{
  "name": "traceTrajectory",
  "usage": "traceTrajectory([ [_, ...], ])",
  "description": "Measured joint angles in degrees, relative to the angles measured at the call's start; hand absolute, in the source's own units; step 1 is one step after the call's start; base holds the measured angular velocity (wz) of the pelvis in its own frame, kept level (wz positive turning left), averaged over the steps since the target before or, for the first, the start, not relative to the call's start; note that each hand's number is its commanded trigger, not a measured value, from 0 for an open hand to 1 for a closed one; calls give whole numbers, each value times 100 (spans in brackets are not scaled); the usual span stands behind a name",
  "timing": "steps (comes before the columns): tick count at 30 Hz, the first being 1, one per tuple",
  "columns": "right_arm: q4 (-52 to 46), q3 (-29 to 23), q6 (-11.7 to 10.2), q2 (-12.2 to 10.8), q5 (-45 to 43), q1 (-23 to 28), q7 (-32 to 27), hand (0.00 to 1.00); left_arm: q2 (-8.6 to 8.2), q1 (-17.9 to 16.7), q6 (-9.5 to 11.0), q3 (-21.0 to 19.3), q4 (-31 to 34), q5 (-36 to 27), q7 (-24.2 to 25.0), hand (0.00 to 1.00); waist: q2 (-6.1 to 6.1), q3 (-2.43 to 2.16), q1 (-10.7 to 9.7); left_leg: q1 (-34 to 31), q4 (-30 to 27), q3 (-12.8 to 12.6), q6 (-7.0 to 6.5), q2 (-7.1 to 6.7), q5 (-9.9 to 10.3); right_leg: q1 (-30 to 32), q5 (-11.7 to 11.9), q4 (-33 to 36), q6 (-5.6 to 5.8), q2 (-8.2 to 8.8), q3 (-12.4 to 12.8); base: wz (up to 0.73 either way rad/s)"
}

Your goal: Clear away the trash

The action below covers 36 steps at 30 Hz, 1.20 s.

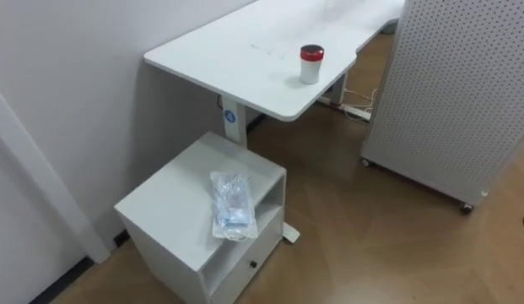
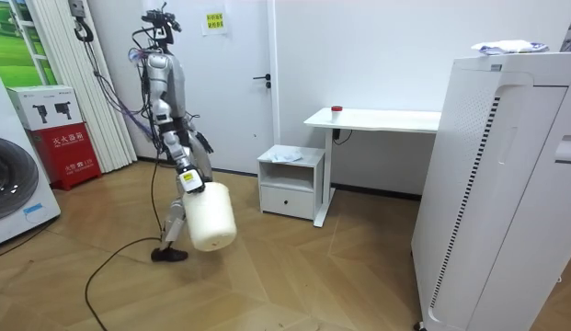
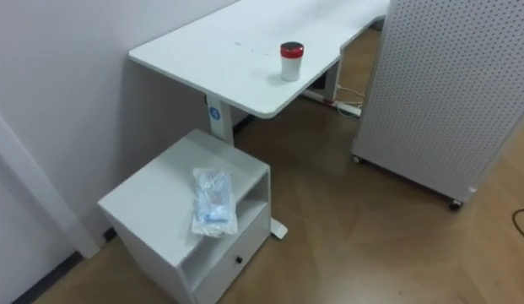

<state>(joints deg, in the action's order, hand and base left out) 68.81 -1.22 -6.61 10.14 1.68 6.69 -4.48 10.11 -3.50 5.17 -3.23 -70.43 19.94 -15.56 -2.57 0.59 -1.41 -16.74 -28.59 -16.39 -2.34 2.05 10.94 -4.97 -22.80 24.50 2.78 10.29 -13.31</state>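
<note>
A crumpled clear plastic wrapper [image 1: 232,205] [image 3: 213,201] with blue print lies on top of a low white cabinet [image 1: 173,211] [image 2: 291,180], near its front edge. A small white jar with a red lid [image 1: 310,63] [image 3: 291,61] stands on the white desk [image 1: 236,59] [image 2: 377,119] behind it. In the room view I stand on the wood floor, a few steps to the left of the cabinet. My right hand [image 2: 187,180] hangs low and carries a white bin [image 2: 211,217] clear of the floor. My left hand [image 2: 201,143] is at my side.
A tall white perforated unit on wheels [image 1: 456,93] [image 2: 506,184] stands to the right of the desk. Cables lie on the floor under the desk. A washing machine [image 2: 14,188] and a red box [image 2: 69,152] are behind me.
</note>
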Motion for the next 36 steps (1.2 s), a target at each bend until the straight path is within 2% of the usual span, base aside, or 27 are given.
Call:
traceTrajectory([
  [1, 7, 14, -1, 31, 20, -54, -6, 100, -1, 67, 46, 17, 5, -46, -1, 0, -9, -5, 17, 66, 34, -62, -62, -87, 49, 106, 0, 253, 10, 133, 99, -10],
  [2, 9, 38, 0, 57, 38, -95, -9, 100, -3, 88, 62, 49, 5, -103, -2, 0, -7, -4, 16, 124, 97, -65, -82, -115, 67, 174, 16, 443, 40, 198, 127, -12],
  [3, -1, 98, -1, 118, 47, -174, -30, 100, -4, 154, 89, 130, 0, -194, -3, 0, -23, 6, 12, 248, 232, -131, -126, -219, 105, 368, 104, 862, 192, 331, 189, -9],
  [4, -6, 110, -2, 152, 46, -249, -41, 100, -4, 171, 146, 132, 0, -244, -6, 0, 5, -12, 19, 341, 327, -201, -161, -295, 169, 562, 235, 1275, 237, 471, 197, -10],
  [5, -4, 110, -3, 175, 48, -286, -39, 100, -2, 184, 159, 132, 3, -253, -10, 0, 22, -22, 17, 373, 350, -217, -175, -309, 230, 658, 327, 1475, 251, 512, 199, -8],
  [6, 0, 104, -5, 191, 61, -338, -29, 100, 13, 192, 188, 132, 20, -283, -21, 0, 38, -26, 26, 452, 420, -214, -221, -364, 281, 827, 556, 1857, 224, 609, 207, 0],
  [7, 0, 104, -16, 206, 106, -338, -35, 100, 15, 211, 209, 171, 21, -336, -42, 0, 87, -28, 25, 575, 527, -195, -262, -379, 310, 1004, 898, 2204, 167, 660, 215, -4],
  [8, -1, 103, -16, 208, 148, -352, -29, 100, 25, 208, 223, 240, 24, -363, -68, 0, 181, -43, 46, 639, 596, -163, -271, -352, 333, 1109, 947, 2367, 113, 640, 216, -18],
  [9, -1, 121, -18, 201, 263, -459, -10, 100, 34, 196, 238, 299, 28, -404, -115, 0, 242, -20, 94, 688, 722, -94, -269, -305, 345, 1417, 715, 2479, 85, 537, 217, -39],
  [10, -5, 121, -27, 203, 298, -541, 24, 100, 29, 201, 256, 303, 31, -436, -141, 0, 266, 7, 143, 754, 815, -77, -266, -254, 343, 1784, 461, 2462, 43, 426, 153, -37],
  [11, -6, 122, -38, 207, 309, -548, 37, 100, 33, 202, 278, 313, 28, -454, -142, 0, 259, 12, 147, 775, 843, -76, -265, -246, 344, 1937, 408, 2349, 33, 379, 95, -14],
  [12, 2, 117, -88, 211, 334, -541, 21, 100, 49, 220, 320, 382, 27, -465, -150, 0, 268, 21, 143, 806, 879, -62, -257, -238, 349, 2156, 387, 1882, 5, 286, -10, 13],
  [13, -3, 98, -134, 213, 347, -586, -54, 100, 71, 236, 401, 434, 9, -469, -154, 0, 237, 4, 134, 796, 889, -49, -235, -239, 363, 2280, 473, 1125, -39, 213, -93, 16],
  [14, 6, 97, -157, 211, 374, -617, -80, 100, 91, 245, 422, 453, 4, -469, -158, 0, 198, -7, 136, 789, 884, -49, -213, -240, 390, 2322, 618, 686, -54, 183, -105, 22],
  [15, 64, 105, -217, 220, 499, -658, -122, 100, 83, 269, 430, 460, -10, -467, -170, 0, 221, 1, 63, 753, 786, 18, -156, -193, 435, 2380, 1077, 457, -131, 113, -136, 11],
  [16, 131, 109, -238, 224, 576, -725, -165, 100, 82, 313, 465, 452, -1, -461, -170, 0, 243, -18, 22, 662, 733, 49, -102, -108, 459, 2361, 1125, 315, -178, -1, -138, 10],
  [19, 363, 126, -279, 217, 698, -1087, -175, 100, 74, 548, 488, 503, -61, -488, -174, 0, 305, 36, -18, 403, 674, 80, -43, -12, 461, 2532, 1187, 228, -232, -142, -165, 0],
  [22, 545, 240, -339, 180, 758, -1345, -185, 100, 73, 729, 535, 716, -85, -692, -181, 0, 311, 55, -14, 281, 672, 75, -23, 44, 449, 2610, 1242, 124, -256, -201, -171, -4],
  [25, 632, 392, -345, 165, 903, -1750, -239, 100, 66, 1193, 592, 1014, -178, -919, -190, 0, 269, 144, -13, -97, 561, 44, -20, 47, 444, 3028, 1294, 214, -285, -226, -91, -10],
  [27, 662, 422, -345, 155, 954, -1915, -248, 100, 39, 1430, 616, 1040, -276, -915, -192, 0, 258, 169, 3, -342, 458, 23, -20, 74, 444, 3242, 1334, 240, -307, -230, -86, -6],
  [29, 669, 494, -344, 137, 1061, -2058, -276, 100, 6, 1649, 616, 1032, -289, -921, -235, 0, 266, 218, 33, -588, 287, -22, -22, 139, 445, 3431, 1401, 229, -344, -241, -103, -11],
  [30, 668, 511, -344, 125, 1148, -2154, -304, 100, -34, 1778, 615, 1029, -322, -950, -270, 0, 289, 267, 31, -743, 203, -30, -23, 177, 446, 3542, 1442, 225, -368, -246, -101, -8],
  [32, 676, 511, -344, 117, 1166, -2272, -310, 100, -66, 1966, 615, 1031, -324, -1102, -287, 0, 282, 287, 14, -1019, 76, -52, -23, 227, 446, 3792, 1487, 273, -411, -263, -97, -3],
  [33, 680, 510, -344, 118, 1162, -2351, -333, 100, -65, 2058, 617, 1032, -326, -1220, -308, 0, 269, 320, 13, -1196, 13, -48, -23, 240, 446, 3968, 1501, 342, -435, -258, -104, 0],
  [36, 698, 553, -339, 121, 1443, -2583, -466, 100, -69, 2309, 621, 1166, -276, -1488, -475, 0, 272, 347, 11, -1668, -256, -70, -38, 306, 455, 4433, 1547, 527, -511, -253, -81, -5],
])
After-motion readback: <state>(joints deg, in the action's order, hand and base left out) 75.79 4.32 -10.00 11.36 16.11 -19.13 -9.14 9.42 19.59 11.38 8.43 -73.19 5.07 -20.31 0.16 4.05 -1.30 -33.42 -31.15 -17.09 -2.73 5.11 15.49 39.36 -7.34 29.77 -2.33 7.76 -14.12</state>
